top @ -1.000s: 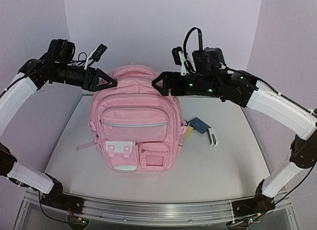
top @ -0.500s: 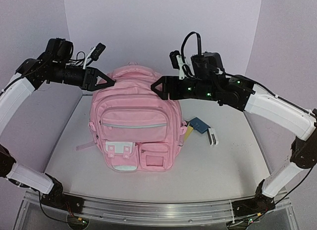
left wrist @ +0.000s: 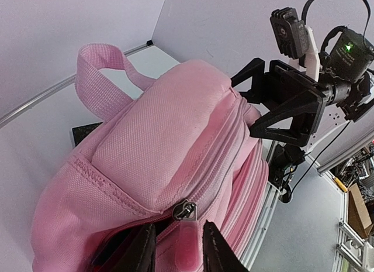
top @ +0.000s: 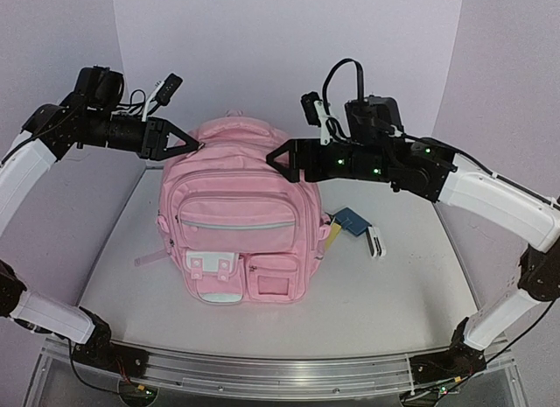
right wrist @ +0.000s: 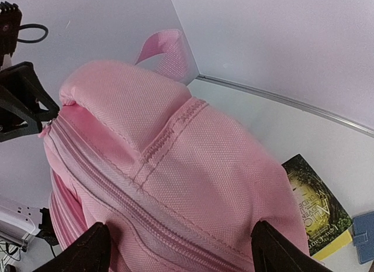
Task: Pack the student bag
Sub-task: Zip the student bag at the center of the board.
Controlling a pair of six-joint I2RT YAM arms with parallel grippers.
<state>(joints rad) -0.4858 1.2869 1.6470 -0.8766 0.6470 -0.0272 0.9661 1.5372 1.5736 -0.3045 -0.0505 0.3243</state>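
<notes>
- Clearly the left gripper [left wrist: 179,248] has its jaws drawn narrow on the pink zip pull [left wrist: 188,251], just under the metal slider [left wrist: 184,210]. This looks like a pinch made to run the main zip along its track.
- Beside the left finger, a dark slit shows in the seam. I judge that the compartment is barely opened.
- Opposite, the right gripper [right wrist: 181,248] stands wide with the bag's top fabric between its fingers. It straddles the far top shoulder of the bag, probably ready to brace the fabric against the pull.
- Between the two grippers, the student bag [top: 236,214] stands upright at mid-table. Its front pockets face the arm bases and its top handle [left wrist: 102,67] points toward the back wall.
- The zip track curves over the crown toward the right gripper, so the left arm has room to travel that way until the two grippers come close together.
- Out on the table [top: 394,284], a book [right wrist: 312,205] lies flat just beside the bag's right flank, with small items near it. The rear wall is close behind the bag, while the front is open.
</notes>
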